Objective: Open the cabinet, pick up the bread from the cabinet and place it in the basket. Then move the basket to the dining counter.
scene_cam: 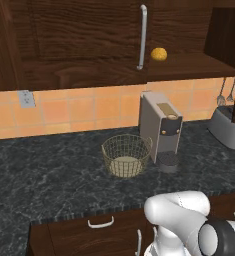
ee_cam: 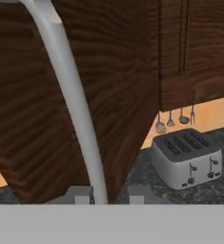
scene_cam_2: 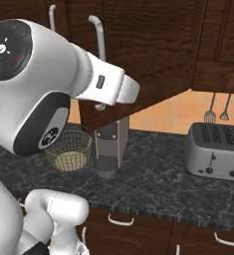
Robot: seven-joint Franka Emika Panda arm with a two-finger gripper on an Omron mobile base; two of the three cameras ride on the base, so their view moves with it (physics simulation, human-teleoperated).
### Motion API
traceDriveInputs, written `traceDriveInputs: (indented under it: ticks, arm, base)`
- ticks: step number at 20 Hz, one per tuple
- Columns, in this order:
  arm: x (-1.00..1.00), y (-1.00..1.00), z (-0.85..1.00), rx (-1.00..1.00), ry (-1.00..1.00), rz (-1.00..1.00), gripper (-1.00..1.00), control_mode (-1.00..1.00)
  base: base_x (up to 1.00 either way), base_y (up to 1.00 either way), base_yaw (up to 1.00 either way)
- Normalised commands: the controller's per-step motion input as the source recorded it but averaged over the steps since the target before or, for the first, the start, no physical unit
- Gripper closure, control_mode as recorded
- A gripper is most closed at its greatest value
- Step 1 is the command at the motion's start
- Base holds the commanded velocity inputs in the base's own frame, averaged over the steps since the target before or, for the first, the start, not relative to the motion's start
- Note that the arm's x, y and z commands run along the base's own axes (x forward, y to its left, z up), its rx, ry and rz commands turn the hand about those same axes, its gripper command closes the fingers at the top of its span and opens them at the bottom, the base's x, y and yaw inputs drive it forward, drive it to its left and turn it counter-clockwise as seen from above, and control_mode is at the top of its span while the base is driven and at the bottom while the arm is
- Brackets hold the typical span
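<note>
Gripper (ee_cam: 107, 194): at the bottom centre of the hand view, its two finger tips stand either side of the silver bar handle (ee_cam: 70, 95) of the cabinet door (ee_cam: 123, 90); jaws drawn in about the bar, though contact cannot be confirmed. The handle runs from upper left down to the tips. In the right base view the door (scene_cam_2: 148, 55) stands swung out, upper centre, over the worktop.

Bread (scene_cam: 159, 54): on the exposed wooden shelf (scene_cam: 194, 65), upper right of the left base view, just right of the closed door's handle (scene_cam: 142, 37).

Basket (scene_cam: 126, 155): centre of that view, upright on the black speckled worktop (scene_cam: 44, 180), just left of the coffee machine (scene_cam: 161, 130).

Toaster (ee_cam: 187, 159): lower right of the hand view, with utensils (ee_cam: 175, 119) hanging on the tiled wall above it
</note>
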Motion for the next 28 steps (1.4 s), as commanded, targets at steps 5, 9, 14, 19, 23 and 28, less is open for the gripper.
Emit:
traceDriveInputs:
  ticks: [5,9,14,19,23,28]
  arm:
    - [-0.19,0.68,0.07,-0.28,0.08,-0.13,-1.00,-1.00]
    - [0.15,1.00,0.00,-0.49,0.33,-0.12,-1.00,-1.00]
    - [0.92,0.76,-0.18,-0.65,0.65,-0.05,-1.00,-1.00]
    - [1.00,-0.02,-0.44,-0.47,0.54,-0.10,-1.00,-1.00]
    - [0.69,-0.84,-0.04,-0.26,0.58,-0.22,-1.00,-1.00]
    - [-0.32,-1.00,-0.07,-0.04,0.36,-0.31,-1.00,-1.00]
  base:
    - [0.00,0.00,0.00]
    - [0.00,0.00,0.00]
    - [0.00,0.00,0.00]
    - [0.00,0.00,0.00]
    - [0.00,0.00,0.00]
    - [0.00,0.00,0.00]
